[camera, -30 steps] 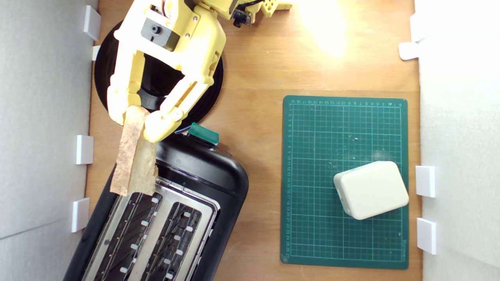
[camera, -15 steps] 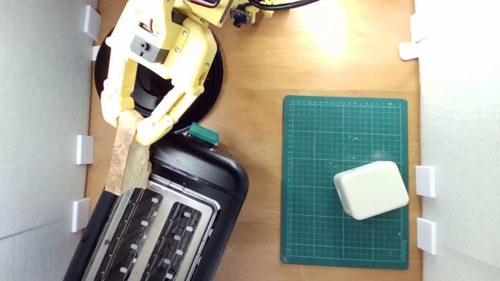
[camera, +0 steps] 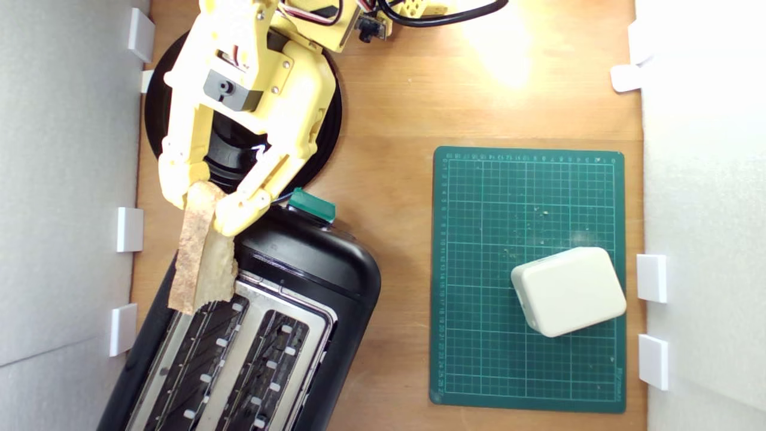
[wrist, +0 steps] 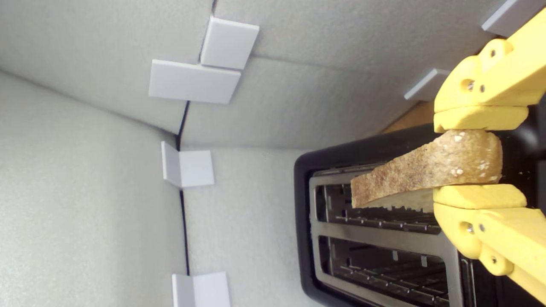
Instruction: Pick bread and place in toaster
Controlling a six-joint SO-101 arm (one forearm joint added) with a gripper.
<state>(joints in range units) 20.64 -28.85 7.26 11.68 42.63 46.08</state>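
Bread pinched edge-up between yellow fingers over the toaster slot nearest the wall.

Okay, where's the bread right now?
The gripper holds the bread over the toaster, above the slot nearer the exterior view's left.

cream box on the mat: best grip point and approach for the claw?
Take the cream box from above, claw across its shorter span at mid-length. It lies flat on the green mat, turned slightly off the grid, so rotate the wrist to match. The rounded corners would probably slip; the straighter long sides look safer. Nothing crowds it.
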